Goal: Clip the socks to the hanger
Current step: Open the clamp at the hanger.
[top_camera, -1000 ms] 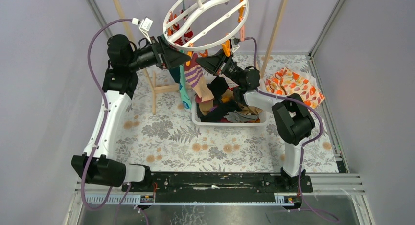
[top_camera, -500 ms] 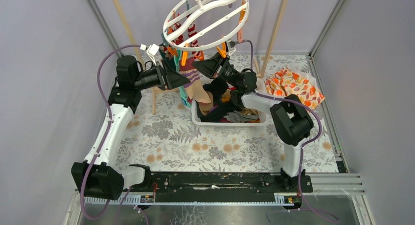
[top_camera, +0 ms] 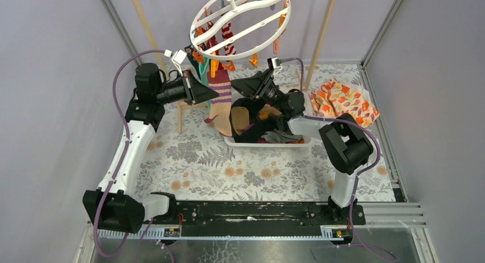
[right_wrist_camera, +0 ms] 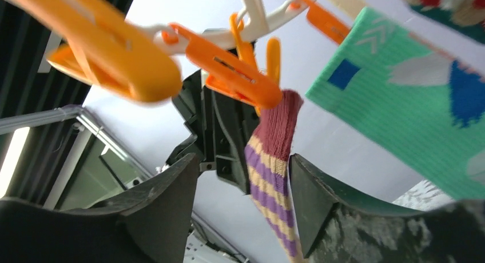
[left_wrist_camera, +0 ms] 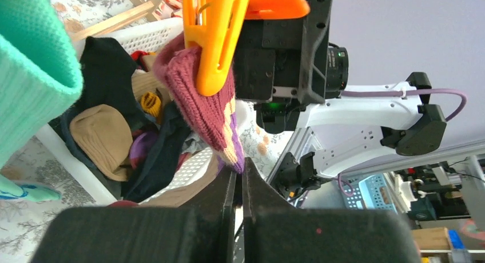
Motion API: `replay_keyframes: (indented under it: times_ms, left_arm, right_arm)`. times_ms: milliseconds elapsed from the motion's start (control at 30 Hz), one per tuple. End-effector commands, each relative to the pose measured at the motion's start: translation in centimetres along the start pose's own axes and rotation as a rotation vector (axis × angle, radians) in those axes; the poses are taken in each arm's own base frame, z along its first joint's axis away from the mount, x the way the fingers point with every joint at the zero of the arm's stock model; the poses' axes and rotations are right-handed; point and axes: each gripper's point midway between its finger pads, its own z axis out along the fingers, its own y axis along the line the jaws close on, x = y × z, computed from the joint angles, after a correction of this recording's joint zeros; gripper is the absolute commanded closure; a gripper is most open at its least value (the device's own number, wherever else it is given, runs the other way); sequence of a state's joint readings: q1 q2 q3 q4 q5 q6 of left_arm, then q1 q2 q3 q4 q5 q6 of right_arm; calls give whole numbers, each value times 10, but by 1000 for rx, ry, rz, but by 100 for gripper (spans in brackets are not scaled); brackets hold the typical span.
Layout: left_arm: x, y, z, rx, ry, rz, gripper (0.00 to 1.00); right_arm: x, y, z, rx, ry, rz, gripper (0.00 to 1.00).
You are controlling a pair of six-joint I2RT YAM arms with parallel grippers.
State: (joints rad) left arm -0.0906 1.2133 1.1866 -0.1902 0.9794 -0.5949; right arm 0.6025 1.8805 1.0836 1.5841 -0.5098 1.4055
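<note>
Maroon striped sock (top_camera: 220,103) hangs from an orange clip (left_wrist_camera: 214,46) on the white ring hanger (top_camera: 242,28). The hanger sits high at the far middle of the scene, above the desk (top_camera: 194,154).

I note the clip bites the sock's cuff, and the sock drops straight down over the left end of the white basket (top_camera: 269,143).

Left hand (top_camera: 213,91) comes in from the left, just beside the sock. In the left wrist view its fingers (left_wrist_camera: 226,200) are pressed together. The sock's striped part touches their tips; I cannot tell whether any fabric is caught.

Right hand (top_camera: 235,86) faces it from the right, over the basket. In the right wrist view its jaws stand apart, with the striped sock hanging between them. The sock is close to one finger (right_wrist_camera: 320,206) and is not gripped.

A teal sock (right_wrist_camera: 412,91) hangs on the hanger beside the maroon one.

The other socks (top_camera: 269,128), tan, black and grey, lie heaped in the basket.

An orange-and-white patterned cloth (top_camera: 343,100) lies on the desk to the right, well apart from the basket. A wooden frame (top_camera: 186,103) stands at the left.
</note>
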Motion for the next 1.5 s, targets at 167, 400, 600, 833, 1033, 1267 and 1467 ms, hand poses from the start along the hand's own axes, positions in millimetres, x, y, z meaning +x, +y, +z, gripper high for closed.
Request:
replay_keyframes:
  times_ms: [167, 400, 600, 833, 1033, 1267, 1467]
  left_arm:
    - [-8, -15, -11, -21, -6, 117, 97]
    - [-11, -19, -15, -40, -6, 139, 97]
    - [-12, -19, -18, -62, -8, 161, 98]
    - [-19, -17, -21, -103, -18, 194, 98]
    - [-22, -10, -23, -149, -27, 218, 98]
    - [-36, 13, -34, -329, -68, 248, 52]
    - [-46, -1, -39, -327, -94, 262, 31]
  right_arm:
    - [-41, 49, 12, -174, -55, -172, 28]
    - [-42, 57, 24, -232, -30, -171, 30]
    - [-28, 60, 25, -243, 10, -162, 43]
    - [-29, 67, 18, -229, -20, -181, 66]
    - [-27, 74, 21, -244, -19, -191, 71]
    - [-28, 71, 27, -168, -87, -299, 93]
    - [-20, 48, 34, 81, -199, -529, 100]
